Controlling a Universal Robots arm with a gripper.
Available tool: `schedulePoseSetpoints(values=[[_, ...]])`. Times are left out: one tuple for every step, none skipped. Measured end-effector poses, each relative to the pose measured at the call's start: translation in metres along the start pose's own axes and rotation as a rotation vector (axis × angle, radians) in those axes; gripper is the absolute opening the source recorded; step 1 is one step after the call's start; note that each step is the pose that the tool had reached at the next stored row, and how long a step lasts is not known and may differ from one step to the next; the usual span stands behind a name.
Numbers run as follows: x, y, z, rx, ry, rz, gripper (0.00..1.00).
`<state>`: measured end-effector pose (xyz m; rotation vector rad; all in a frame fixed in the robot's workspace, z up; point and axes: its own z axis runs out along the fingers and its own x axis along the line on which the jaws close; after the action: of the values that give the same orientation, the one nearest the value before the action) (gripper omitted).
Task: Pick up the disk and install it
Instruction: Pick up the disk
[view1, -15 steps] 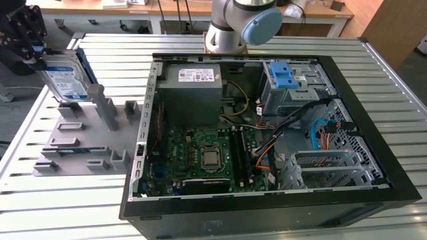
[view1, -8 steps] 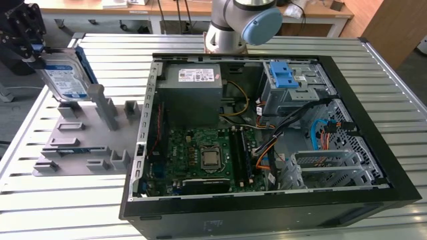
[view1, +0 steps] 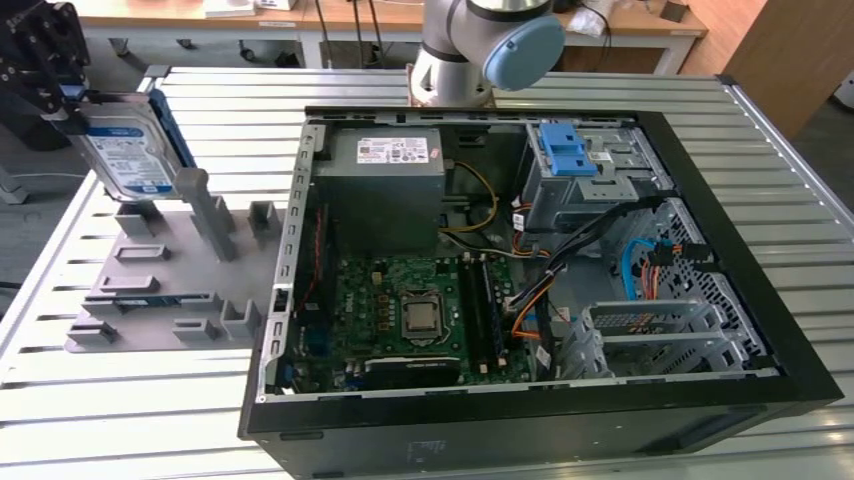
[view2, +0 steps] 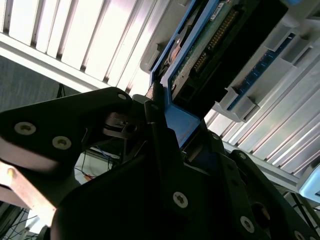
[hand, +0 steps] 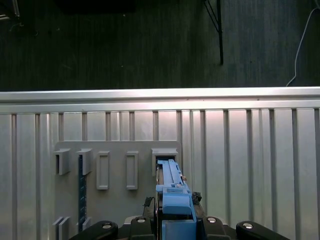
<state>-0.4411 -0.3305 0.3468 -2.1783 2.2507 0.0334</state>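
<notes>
At the tabletop (view1: 120, 400) edge on the exterior view's left, the gripper (view1: 67, 105) pinches the disk (view1: 127, 150) by its blue bracket, upright above the grey rack (view1: 147, 290); judged best practice: hold it vertical, clear of the slot walls; the open computer case (view1: 534, 425) stands to the right.

Exterior view sits high, off the arm, angled down on the open computer case (view1: 534, 425) mid-frame. The grey rack (view1: 147, 290) is at the exterior view's left, on the slatted table (view1: 134, 420). First wrist view looks straight down at the rack (hand: 115, 155) from mid range, with dark floor past the table edge. Second wrist view is very close, looking along the gripper (view2: 180, 130) at the connector end of the disk (view2: 210, 45). I get disk, rack and slats in all three views.
</notes>
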Motion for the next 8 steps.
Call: schedulePoseSetpoints(values=[[0.0,0.0,-0.0006,0.0,0.0,0.0,0.36],[-0.0001,0.0,-0.001,-0.0001,0.0,0.0,0.36],[-0.0001,0.0,-0.0015,0.0,0.0,0.0,0.36],[-0.0001,0.0,-0.002,0.0,0.0,0.0,0.36],[-0.0002,0.0,-0.0025,0.0,0.0,0.0,0.36],[-0.0002,0.0,-0.003,0.0,0.0,0.0,0.36],[-0.0002,0.0001,-0.0034,0.0,-0.0001,0.0,0.36],[-0.0003,0.0001,-0.0039,0.0001,-0.0001,0.0,0.36]])
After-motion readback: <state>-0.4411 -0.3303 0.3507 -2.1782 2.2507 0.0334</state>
